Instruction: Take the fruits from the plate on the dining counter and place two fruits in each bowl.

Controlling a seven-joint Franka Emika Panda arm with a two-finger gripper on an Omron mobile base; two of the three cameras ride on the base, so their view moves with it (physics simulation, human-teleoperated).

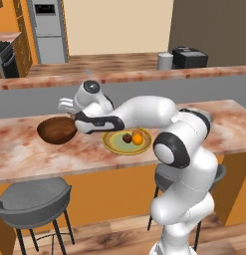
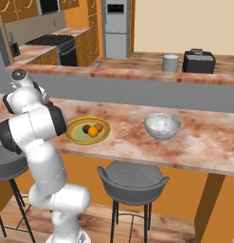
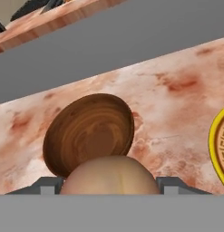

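My gripper is shut on a pale pinkish fruit, which bulges between the two fingertips. The gripper hovers just above the far right rim of the brown wooden bowl, whose inside looks empty. The yellow-rimmed plate lies to the bowl's right on the dining counter. A dark brown fruit and an orange fruit sit on it. The pale grey bowl stands further right, apart from the plate.
Grey stools stand below the counter's front edge. A second counter behind carries a grey canister and a black toaster. My own arm stretches over the counter above the plate.
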